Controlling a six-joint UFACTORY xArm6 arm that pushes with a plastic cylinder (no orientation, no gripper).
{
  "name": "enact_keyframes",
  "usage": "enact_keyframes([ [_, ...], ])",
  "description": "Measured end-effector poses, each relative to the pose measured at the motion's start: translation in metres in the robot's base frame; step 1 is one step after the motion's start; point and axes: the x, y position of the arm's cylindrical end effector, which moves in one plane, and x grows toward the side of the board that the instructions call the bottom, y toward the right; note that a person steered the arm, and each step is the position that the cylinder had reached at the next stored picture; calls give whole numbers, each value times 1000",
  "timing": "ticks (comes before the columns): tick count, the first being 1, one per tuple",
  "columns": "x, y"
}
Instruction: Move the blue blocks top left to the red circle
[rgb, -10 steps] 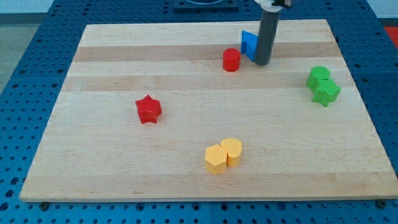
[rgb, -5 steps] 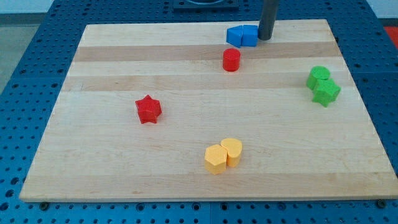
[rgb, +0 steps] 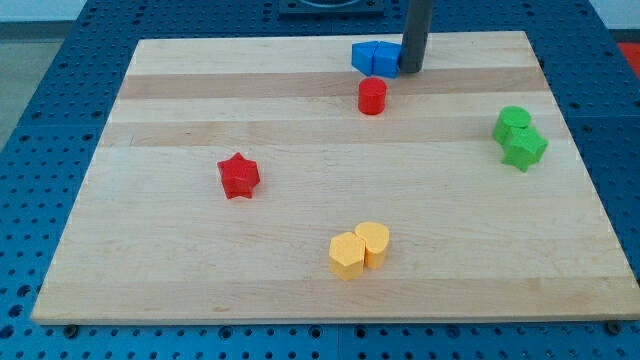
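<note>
1. The bench (rgb: 200, 250) is pale wood with visible lengthwise grain and a smooth, matt surface.
2. The blue blocks (rgb: 375, 58), red circle (rgb: 372, 96) and red star (rgb: 238, 176) look like smooth, matt plastic.
3. The dark rod (rgb: 416, 30) has a dull, even finish.
4. The blue surround (rgb: 40, 120) is perforated with rows of holes.

What you see of the arm is only its rod, a straight, smooth cylinder of dark grey, close to charcoal, with a matte finish. It keeps one even thickness along all of its visible length. You can make out a slightly lighter band running down its left side and a darker right side. There are no cables, screws, markings or labels visible on it. My tip (rgb: 411, 71) is a plain, flat-cut end in the same dark colour. The rod's upper part is cut off by the view's top, so the arm behind it is hidden.
</note>
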Motion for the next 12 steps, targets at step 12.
enact_keyframes([
  [12,-20,-79],
])
